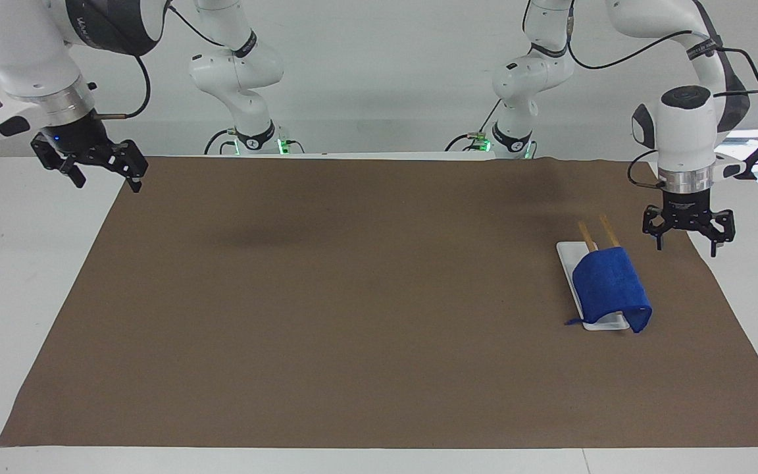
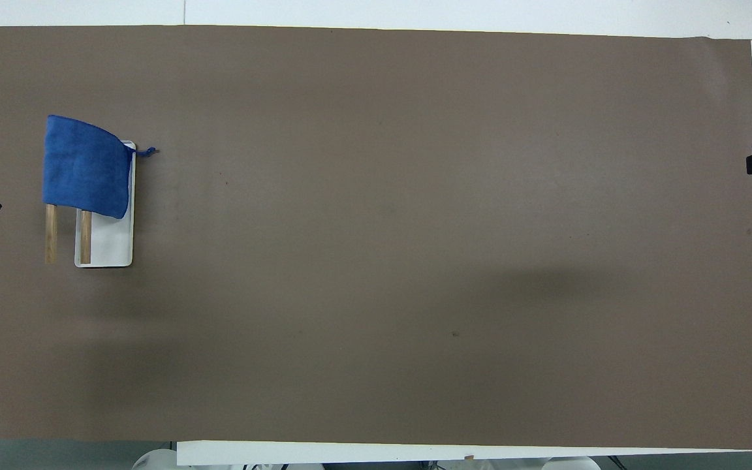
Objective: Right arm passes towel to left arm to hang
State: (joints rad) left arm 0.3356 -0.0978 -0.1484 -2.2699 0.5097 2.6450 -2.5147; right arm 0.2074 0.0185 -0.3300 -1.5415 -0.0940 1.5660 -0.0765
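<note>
Though draped over rack (image 1: 588, 235), towel (image 1: 609, 286) lies below, beside left gripper (image 1: 687, 238), fingers spread, empty; long axis along rails. Right gripper (image 1: 91, 166) waits, spread, well apart.

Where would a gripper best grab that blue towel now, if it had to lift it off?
Probably the towel's hanging edge toward the left arm's end of the table, pinched from that side. The towel drapes over two wooden rails above a white base, so that flap hangs free, away from the rails. The open left gripper hovers on that side.
</note>
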